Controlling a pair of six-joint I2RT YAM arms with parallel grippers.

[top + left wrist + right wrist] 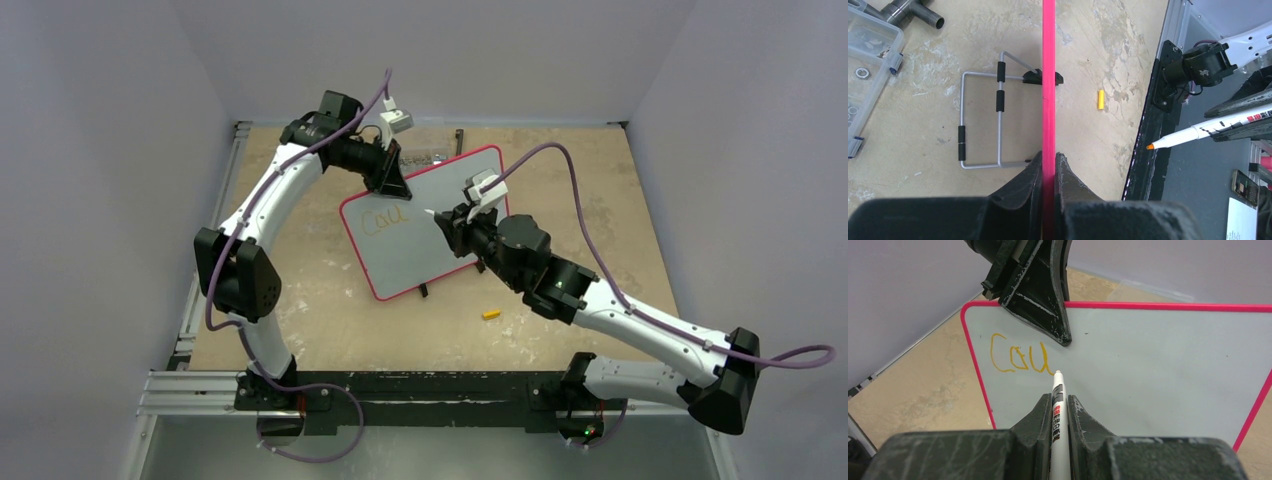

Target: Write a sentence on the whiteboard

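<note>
The whiteboard (420, 250) stands tilted on the table, pale face with a red-pink rim. My left gripper (392, 180) is shut on its top edge; in the left wrist view the rim (1048, 75) runs edge-on between the jaws of that gripper (1048, 160). The sentence (1020, 360) reads "Cou" in orange-yellow at the board's upper left. My right gripper (1058, 400) is shut on a white marker (1058, 405), which points at the end of the "u". In the left wrist view the marker's orange tip (1150, 146) stands off the board's face.
A small yellow cap (491, 314) lies on the table in front of the board. Behind the board are a wire stand (983, 120), a clear plastic box of parts (868, 65) and a metal pipe fitting (908, 10). The black base rail (420, 385) runs along the near edge.
</note>
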